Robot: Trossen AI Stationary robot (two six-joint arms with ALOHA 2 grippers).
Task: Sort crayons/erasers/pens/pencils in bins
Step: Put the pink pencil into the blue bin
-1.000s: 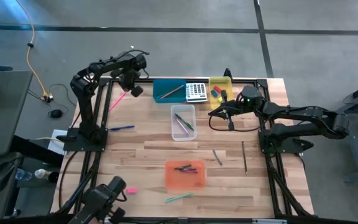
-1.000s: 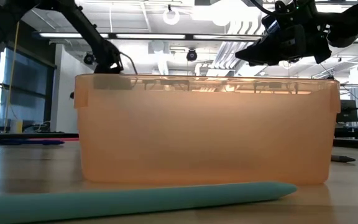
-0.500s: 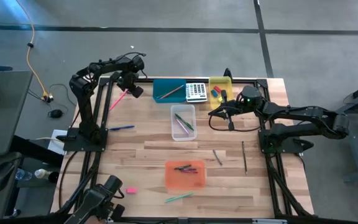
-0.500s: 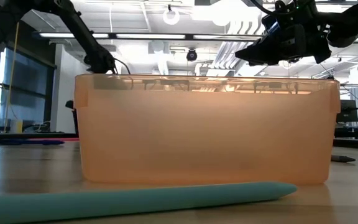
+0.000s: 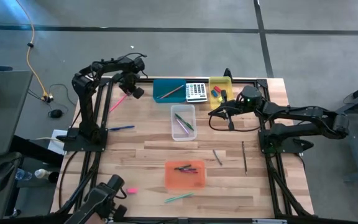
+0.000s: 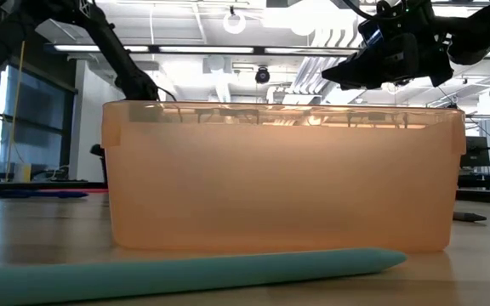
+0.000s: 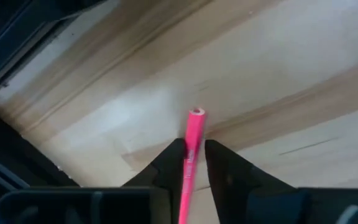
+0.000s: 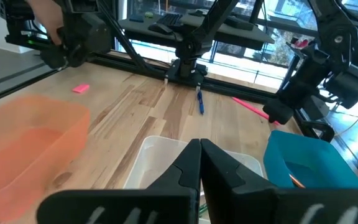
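**Pink pencil in the left claw**

Near the front edge of the worktop [image 5: 160, 152] lies a green pen [image 5: 179, 197]. Just behind it sits the orange bin [image 5: 185, 175], then the clear bin [image 5: 183, 122]. The right claw [image 5: 231, 125] is clenched, grasping nothing, near the yellow bin [image 5: 220, 88]. At the far left corner, beside the teal bin [image 5: 169, 89], the left claw [image 7: 190, 163] is grasping a pink pencil [image 7: 191, 140] over the wood.

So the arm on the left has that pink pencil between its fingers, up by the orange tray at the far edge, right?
Not the orange one. The high view shows the left gripper with the pink pencil beside the teal-blue tray at the far edge; the orange tray sits near the front. The left wrist view shows the pencil between its fingers.
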